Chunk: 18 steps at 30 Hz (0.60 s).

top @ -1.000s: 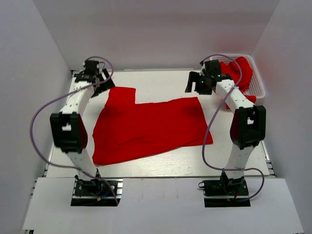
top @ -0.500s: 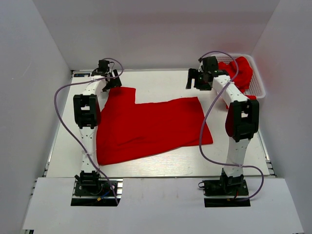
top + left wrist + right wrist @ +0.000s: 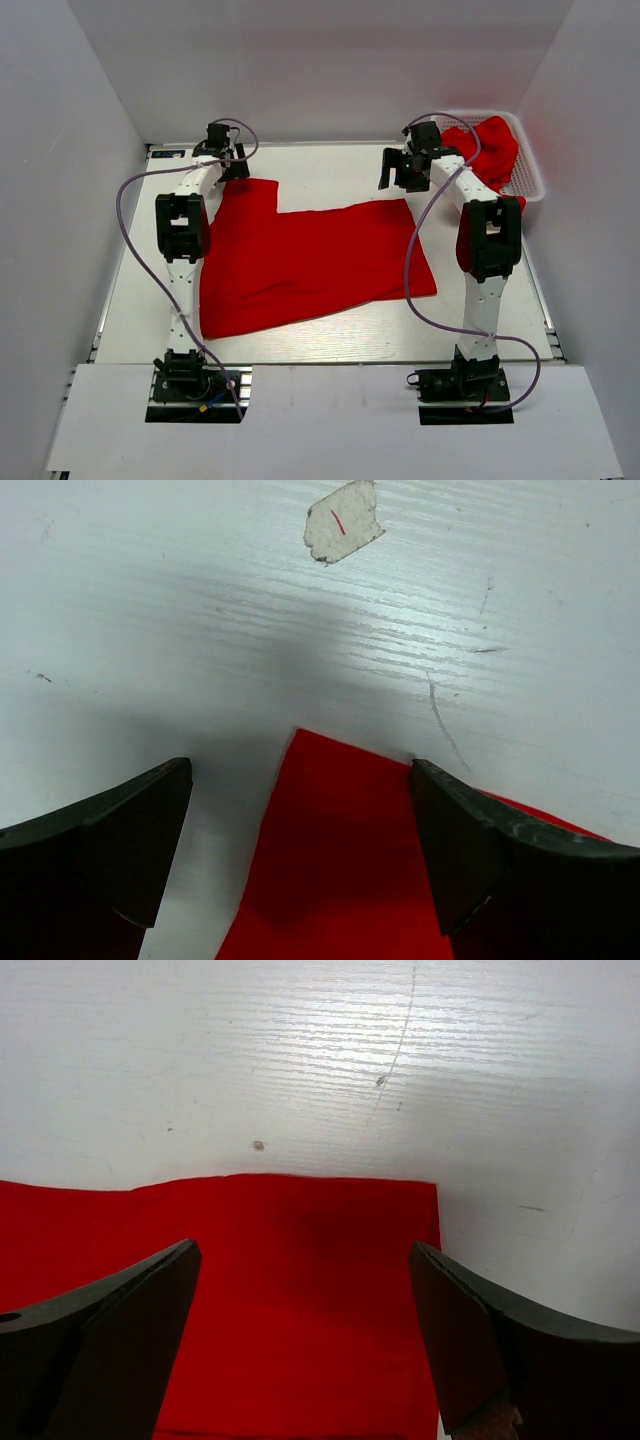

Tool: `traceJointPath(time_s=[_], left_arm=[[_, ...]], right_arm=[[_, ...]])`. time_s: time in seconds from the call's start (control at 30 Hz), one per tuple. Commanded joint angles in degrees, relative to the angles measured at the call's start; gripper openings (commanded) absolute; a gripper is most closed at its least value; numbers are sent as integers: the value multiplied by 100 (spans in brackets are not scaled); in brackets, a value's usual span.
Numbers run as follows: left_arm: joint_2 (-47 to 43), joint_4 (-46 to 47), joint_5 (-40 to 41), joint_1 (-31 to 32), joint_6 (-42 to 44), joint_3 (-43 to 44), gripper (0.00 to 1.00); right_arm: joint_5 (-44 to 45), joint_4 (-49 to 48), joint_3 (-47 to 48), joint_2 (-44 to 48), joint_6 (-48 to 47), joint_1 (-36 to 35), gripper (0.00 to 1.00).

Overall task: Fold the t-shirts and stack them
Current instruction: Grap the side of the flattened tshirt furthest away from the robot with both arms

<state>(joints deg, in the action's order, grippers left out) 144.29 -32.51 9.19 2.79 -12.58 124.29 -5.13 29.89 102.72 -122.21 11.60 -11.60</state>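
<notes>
Top external view: a t-shirt (image 3: pixel 310 260) lies spread on the surface (image 3: pixel 330 175), long axis left to right. Left claw (image 3: pixel 298 780) and right claw (image 3: pixel 302 1250) gape empty, each over its nearer far corner, apparently not touching.

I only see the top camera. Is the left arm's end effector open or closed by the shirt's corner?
Observer: Open. In the left wrist view, the left end effector has one finger to each side of the red t-shirt, whose pointed corner lies flat on the table.
Operator: What about the right one?
Observer: Open too. In the right wrist view, the right end effector has the shirt's far edge running straight between its fingers, with the corner near one finger.
Operator: What's on the table past the left corner?
Observer: A chipped patch with a thin red mark on it, apart from the cloth.
</notes>
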Motion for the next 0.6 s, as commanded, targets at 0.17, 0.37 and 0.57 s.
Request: traceJointPath(time_s=[0.17, 0.37, 0.57], left_arm=[[302, -387, 144, 151, 159, 8, 98], [302, -440, -74, 152, 98, -168, 75], [407, -387, -234, 152, -34, -221, 37]], right_arm=[[-85, -212, 205, -48, 53, 61, 90], [-24, -291, 117, -31, 71, 61, 90], [46, -308, 73, -31, 62, 78, 90]])
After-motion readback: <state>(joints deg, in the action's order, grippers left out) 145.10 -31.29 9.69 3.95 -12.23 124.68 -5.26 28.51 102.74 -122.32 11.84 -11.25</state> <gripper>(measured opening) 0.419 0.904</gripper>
